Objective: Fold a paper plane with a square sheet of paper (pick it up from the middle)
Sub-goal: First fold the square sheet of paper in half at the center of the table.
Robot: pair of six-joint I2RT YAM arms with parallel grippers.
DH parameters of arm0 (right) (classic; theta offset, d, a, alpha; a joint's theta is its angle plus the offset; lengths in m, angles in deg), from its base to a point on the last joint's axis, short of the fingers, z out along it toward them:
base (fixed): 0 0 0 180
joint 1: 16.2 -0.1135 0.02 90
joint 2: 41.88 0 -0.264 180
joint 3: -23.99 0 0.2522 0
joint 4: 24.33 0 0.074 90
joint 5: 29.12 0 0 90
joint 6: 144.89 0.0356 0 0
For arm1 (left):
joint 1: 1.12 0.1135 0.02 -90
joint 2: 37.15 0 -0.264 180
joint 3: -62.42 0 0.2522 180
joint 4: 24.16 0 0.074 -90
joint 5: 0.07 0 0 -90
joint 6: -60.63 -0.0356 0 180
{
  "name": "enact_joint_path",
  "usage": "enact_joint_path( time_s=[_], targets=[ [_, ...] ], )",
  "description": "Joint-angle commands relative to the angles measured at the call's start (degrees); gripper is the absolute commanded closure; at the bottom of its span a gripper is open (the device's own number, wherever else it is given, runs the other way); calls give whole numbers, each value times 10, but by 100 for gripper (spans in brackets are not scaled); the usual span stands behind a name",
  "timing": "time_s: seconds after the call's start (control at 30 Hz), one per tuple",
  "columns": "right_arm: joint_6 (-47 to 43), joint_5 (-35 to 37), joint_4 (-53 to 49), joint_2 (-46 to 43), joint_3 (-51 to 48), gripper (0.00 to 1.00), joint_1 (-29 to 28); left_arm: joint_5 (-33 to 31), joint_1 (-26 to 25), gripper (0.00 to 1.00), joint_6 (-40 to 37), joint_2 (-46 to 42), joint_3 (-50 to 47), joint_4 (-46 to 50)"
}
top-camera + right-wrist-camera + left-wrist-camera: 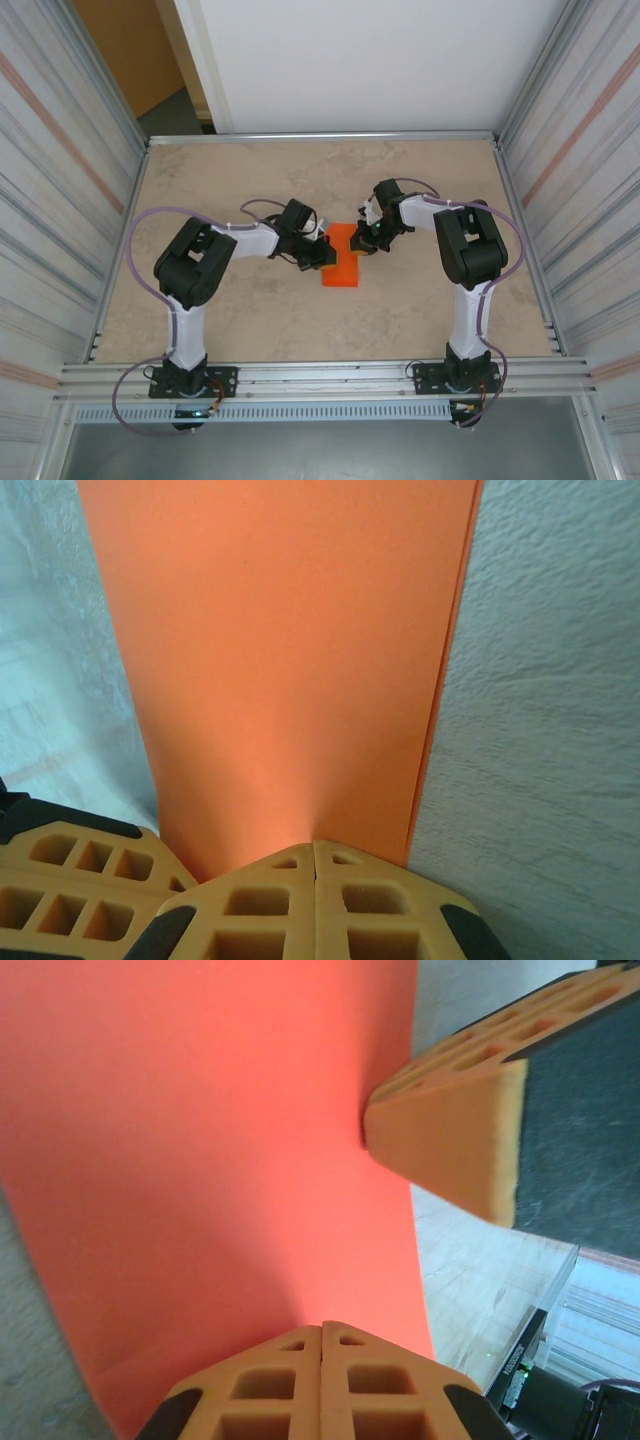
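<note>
An orange paper [340, 270] lies in the middle of the bench [250, 320], showing as a narrow rectangle rather than a square. Its long axis runs from the bench's near edge toward its far edge, tilted slightly, with one short end facing the arm bases and the other facing the far edge. In the right wrist view a second layer shows along the paper's right long edge, so it looks folded double. The left end effector [322, 250] sits just left of the bench's centre, at the paper's left long edge. In the left wrist view its two fingers [290, 1380] are pressed together with nothing pinched between them, and the sheet lies flat beneath them. The right end effector [362, 243] sits just right of the bench's centre, at the paper's right long edge, near its middle. Its fingers [350, 905] are likewise closed tight, with their tips down on the paper. The two end effectors face each other across the paper, close together.
</note>
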Motion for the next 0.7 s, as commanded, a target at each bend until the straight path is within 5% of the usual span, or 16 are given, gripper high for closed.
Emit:
enact_joint_path(
  time_s=[0.0, 0.4, 0.67],
  targets=[
    [6, 169, -62, 69, -49, 100, -2, 17, 8, 100, -15, 1, -24, 14],
    [7, 172, -68, 73, -43, 100, -3, 14, 36, 100, -36, -93, -159, 20],
    [5, 169, -63, 72, -44, 100, -7, -2, 31, 100, -22, -114, -87, 4]
  ],
)
